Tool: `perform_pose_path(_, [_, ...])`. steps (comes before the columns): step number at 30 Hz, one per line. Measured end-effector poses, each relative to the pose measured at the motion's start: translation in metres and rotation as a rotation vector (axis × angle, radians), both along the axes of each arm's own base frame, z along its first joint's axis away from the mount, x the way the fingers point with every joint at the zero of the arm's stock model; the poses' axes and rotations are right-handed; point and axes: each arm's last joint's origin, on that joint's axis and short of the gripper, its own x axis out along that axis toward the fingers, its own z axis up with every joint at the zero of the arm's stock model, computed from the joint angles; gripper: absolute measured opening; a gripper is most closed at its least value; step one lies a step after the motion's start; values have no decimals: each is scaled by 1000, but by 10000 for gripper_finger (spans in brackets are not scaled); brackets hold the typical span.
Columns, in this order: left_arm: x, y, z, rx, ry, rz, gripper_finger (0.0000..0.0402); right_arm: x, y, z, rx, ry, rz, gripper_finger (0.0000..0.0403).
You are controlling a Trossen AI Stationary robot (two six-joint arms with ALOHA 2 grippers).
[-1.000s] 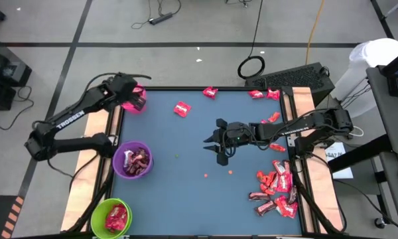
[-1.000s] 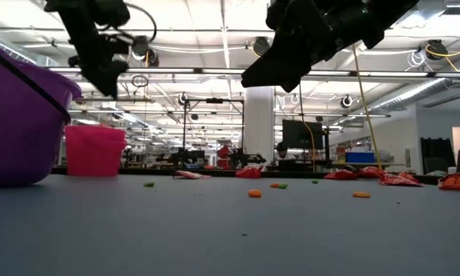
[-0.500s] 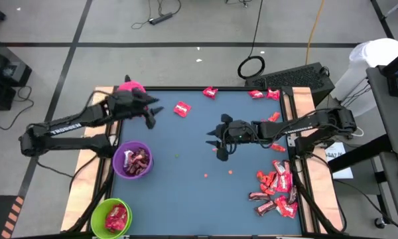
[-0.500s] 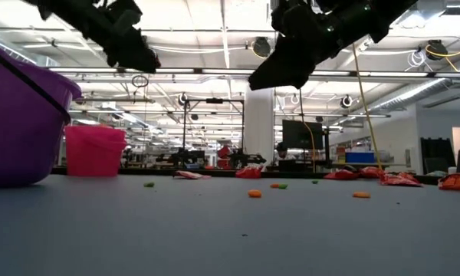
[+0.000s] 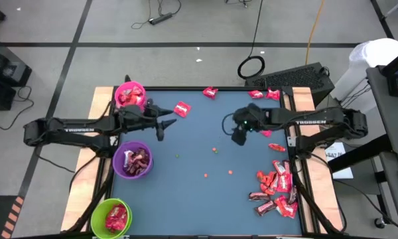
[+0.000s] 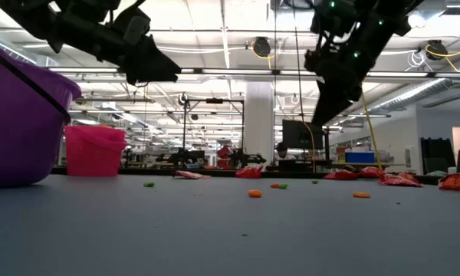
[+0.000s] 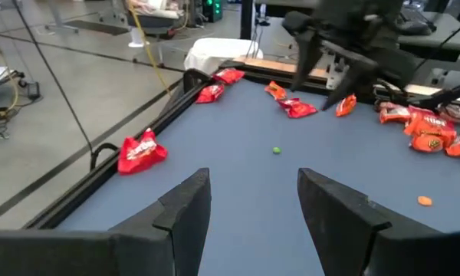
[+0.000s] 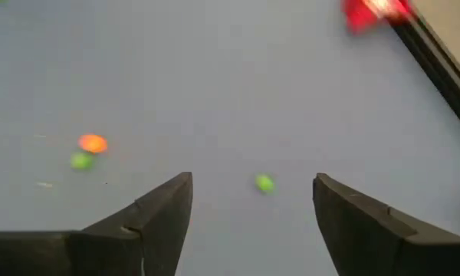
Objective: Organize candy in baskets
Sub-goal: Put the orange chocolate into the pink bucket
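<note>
Since the earlier frame: left arm has swung off the pink basket (image 5: pixel 130 95) and reached out over the mat toward the table's middle; right arm has drawn back toward the far right.

Candy, where it lies: main heap (image 5: pixel 276 189) at the near right edge, red and dark brown wrappers jumbled and overlapping. Singles along the far edge: one red piece (image 5: pixel 182 109) just beside the left gripper, one (image 5: pixel 209 92) at the far rim, a pair (image 5: pixel 264 94) at the far right corner. Wrappers shiny, flat, crinkled, with white marks. Some candy already sits in all three tubs: pink basket at far left, purple basket (image 5: pixel 134 160) at mid left, green basket (image 5: pixel 112 217) at near left.

Left gripper (image 5: pixel 164 123): fingers apart, nothing between them, above the mat just beside the lone red piece. Right gripper (image 5: pixel 239 130): fingers spread wide, empty, hanging over bare mat right of centre.

Loose orange and green specks (image 5: pixel 215 150) dot the middle of the mat.

Risks, as judged: flat slick wrappers may slide from under closing fingertips. In the heap, overlapping pieces could come up two at a time. Both arms reach toward the middle, so they may crowd each other.
</note>
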Motion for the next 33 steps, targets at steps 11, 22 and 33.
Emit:
perform_pose_path(11, [23, 2, -25, -14, 71, -16, 202, -44, -53, -14, 1, 311, -307, 228])
perform_pose_path(22, [26, 1, -30, -22, 103, -22, 202, -74, -100, -38, 136, 489, -532, 198])
perform_pose_path(33, [26, 1, -31, -23, 107, -22, 202, -82, -115, -79, 260, 742, -599, 161])
